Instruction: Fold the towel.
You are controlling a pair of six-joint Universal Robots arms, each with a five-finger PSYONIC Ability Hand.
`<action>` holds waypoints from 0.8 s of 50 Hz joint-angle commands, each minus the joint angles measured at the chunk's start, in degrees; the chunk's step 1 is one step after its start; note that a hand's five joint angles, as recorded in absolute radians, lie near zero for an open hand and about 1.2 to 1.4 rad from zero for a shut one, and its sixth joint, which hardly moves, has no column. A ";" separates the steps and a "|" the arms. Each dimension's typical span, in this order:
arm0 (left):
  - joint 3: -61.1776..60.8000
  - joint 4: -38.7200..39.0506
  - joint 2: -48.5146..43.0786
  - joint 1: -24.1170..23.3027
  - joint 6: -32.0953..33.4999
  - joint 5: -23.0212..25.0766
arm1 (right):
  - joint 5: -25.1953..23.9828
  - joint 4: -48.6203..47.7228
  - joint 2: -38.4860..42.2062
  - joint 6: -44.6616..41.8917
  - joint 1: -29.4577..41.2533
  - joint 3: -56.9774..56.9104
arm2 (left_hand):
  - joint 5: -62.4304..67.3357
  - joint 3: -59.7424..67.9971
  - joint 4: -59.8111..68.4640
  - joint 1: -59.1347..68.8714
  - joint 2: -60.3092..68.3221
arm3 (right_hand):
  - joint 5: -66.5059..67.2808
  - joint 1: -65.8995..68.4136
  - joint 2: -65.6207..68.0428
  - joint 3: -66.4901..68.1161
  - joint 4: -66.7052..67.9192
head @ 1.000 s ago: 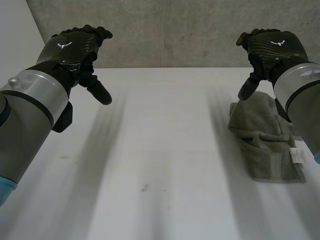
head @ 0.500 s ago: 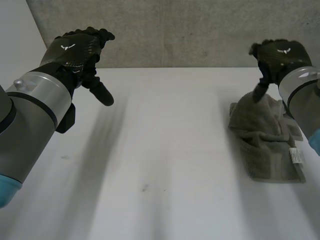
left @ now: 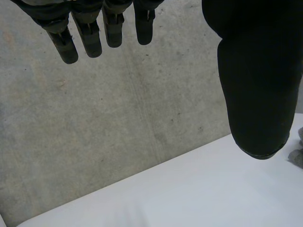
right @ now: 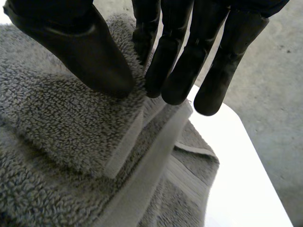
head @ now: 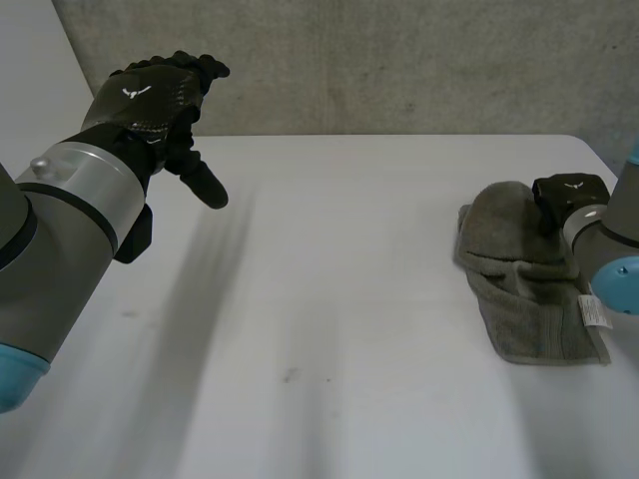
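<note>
Pinching a raised fold of the grey towel (head: 519, 289) between its thumb and fingers (right: 173, 61), the right hand (head: 569, 192) is pressing down on the cloth, which is lying bunched and partly folded on the white table (head: 349, 299), under that hand's palm and fingertips. The left hand (head: 150, 100) is hovering above the table, well apart from the towel. Its fingers are hanging loose and straight, grasping nothing.

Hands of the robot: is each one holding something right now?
Left hand: open, holding nothing.
Right hand: shut on the towel, pinching its top fold between thumb and fingers.
</note>
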 commanded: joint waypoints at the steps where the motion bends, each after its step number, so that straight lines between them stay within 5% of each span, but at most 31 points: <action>1: -0.02 -0.02 0.08 0.00 0.00 0.02 | -4.92 -0.36 -0.42 0.29 -0.06 1.25 | -1.66 0.56 0.53 0.12 0.60 | 5.66 5.43 5.58 6.01 5.94; 13: -0.28 -0.02 0.78 0.00 0.00 0.02 | -10.28 1.57 -3.23 0.64 0.82 3.80 | -1.66 0.56 0.53 0.12 0.60 | 5.66 5.43 5.58 6.01 5.94; 19: -0.20 -0.02 0.78 0.09 0.00 0.02 | -19.95 8.08 -12.20 3.89 3.98 7.23 | -1.66 0.56 0.53 0.12 0.60 | 5.66 5.43 5.58 6.01 5.94; 21: -0.11 -0.02 0.78 0.18 0.00 0.02 | -26.07 11.40 -15.09 7.04 8.88 8.02 | -1.66 0.56 0.53 0.12 0.60 | 5.66 5.43 5.58 6.01 5.94; 26: -0.02 0.07 0.78 0.35 0.00 -0.07 | -31.89 15.36 -17.20 8.63 15.56 10.04 | -1.66 0.56 0.53 0.12 0.60 | 5.66 5.43 5.58 6.01 5.94; 34: -0.20 1.13 0.96 0.53 0.00 -0.16 | -32.78 15.99 -17.21 8.73 25.94 12.85 | -1.66 0.56 0.53 0.12 0.60 | 5.66 5.43 5.58 6.01 5.94; 40: -0.20 1.30 0.87 0.53 0.00 -0.07 | -33.57 16.43 -15.63 8.64 27.54 13.21 | -1.66 0.56 0.53 0.12 0.60 | 5.66 5.43 5.58 6.01 5.94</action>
